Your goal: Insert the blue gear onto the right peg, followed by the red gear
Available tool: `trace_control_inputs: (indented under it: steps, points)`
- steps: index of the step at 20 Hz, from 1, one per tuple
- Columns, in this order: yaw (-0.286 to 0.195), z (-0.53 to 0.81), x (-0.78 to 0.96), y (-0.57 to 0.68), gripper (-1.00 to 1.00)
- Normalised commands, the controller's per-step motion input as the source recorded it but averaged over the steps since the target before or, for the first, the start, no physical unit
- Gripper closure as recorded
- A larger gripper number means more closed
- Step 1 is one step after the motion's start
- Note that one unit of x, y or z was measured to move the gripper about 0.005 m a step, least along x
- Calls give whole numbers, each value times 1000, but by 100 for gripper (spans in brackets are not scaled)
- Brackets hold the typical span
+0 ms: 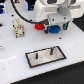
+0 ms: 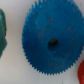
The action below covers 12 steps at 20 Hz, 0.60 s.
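The blue gear [image 1: 54,28] lies flat on the white table, directly under my gripper [image 1: 55,23]. The gripper's dark fingers stand apart on either side of the gear, open and holding nothing. In the wrist view the blue gear [image 2: 50,42] fills most of the picture, its centre hole showing; one finger's green pad shows at the left edge. The red gear [image 1: 38,26] lies on the table just to the exterior view's left of the blue one; its edge shows in the wrist view [image 2: 81,70]. The grey, black-bordered plate [image 1: 46,57] lies nearer the camera, with the right peg [image 1: 50,50] upright on it.
A shorter pin [image 1: 37,56] stands on the same plate. A white and tan block-like object [image 1: 18,27] stands at the exterior view's left. A black cable [image 1: 22,10] hangs behind. A finger's green pad [image 2: 2,32] shows at the wrist view's edge.
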Motion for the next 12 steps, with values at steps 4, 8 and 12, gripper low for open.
trace_control_inputs:
  steps: [4,8,12]
  points:
    - [0,-87,-324,-9,100]
    - [0,-113,-243,-5,100]
    - [0,-35,-31,29,100]
